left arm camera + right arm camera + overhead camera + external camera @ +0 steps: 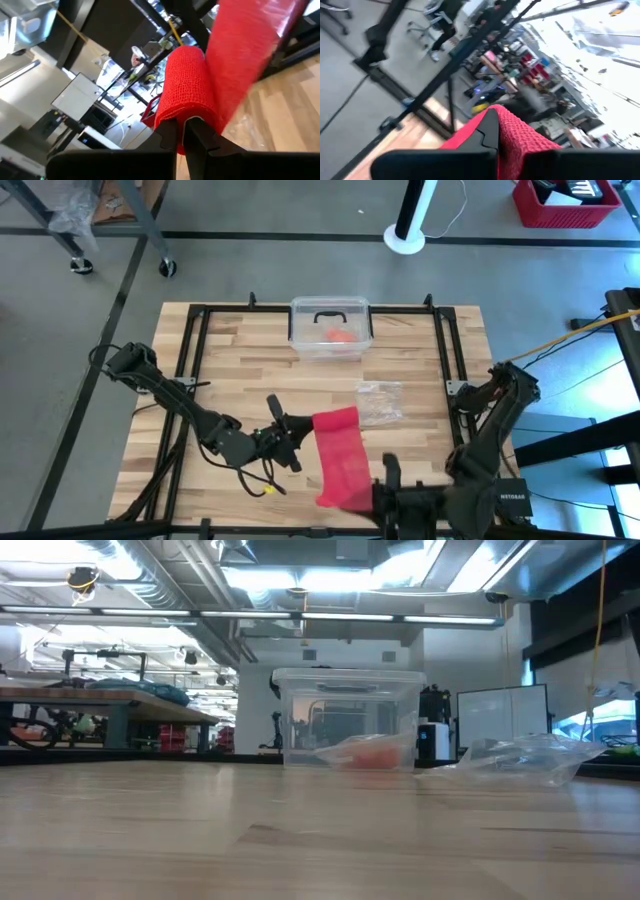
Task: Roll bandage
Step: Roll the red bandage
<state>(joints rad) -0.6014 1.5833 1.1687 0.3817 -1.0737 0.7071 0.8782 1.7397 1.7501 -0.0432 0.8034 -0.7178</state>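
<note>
L arm is reaching in across the table (240, 350) from the left side, its left gripper (300, 430) sitting at the far-left of the bandage (340, 455). Fingers (170, 137) are pinched tight together on the band's upper end, w/ red cloth draping over both sides of them in the left wrist view. The bandage itself is running as a long red strip at table centre-front, well in front of the box (331, 328), stretching toward the near edge, where its lower end is meeting the right gripper (375, 498). That gripper, coming in high from the R arm at the front-right corner, is likewise clamped shut on the bandage; the right wrist view is showing red weave bunching around its dark finger (487, 132). Just right of the bandage's upper end, a clear bag (380, 402) is lying flat. Behind both, the clear box is holding an orange lump (341, 336), lid w/ handle on.
</note>
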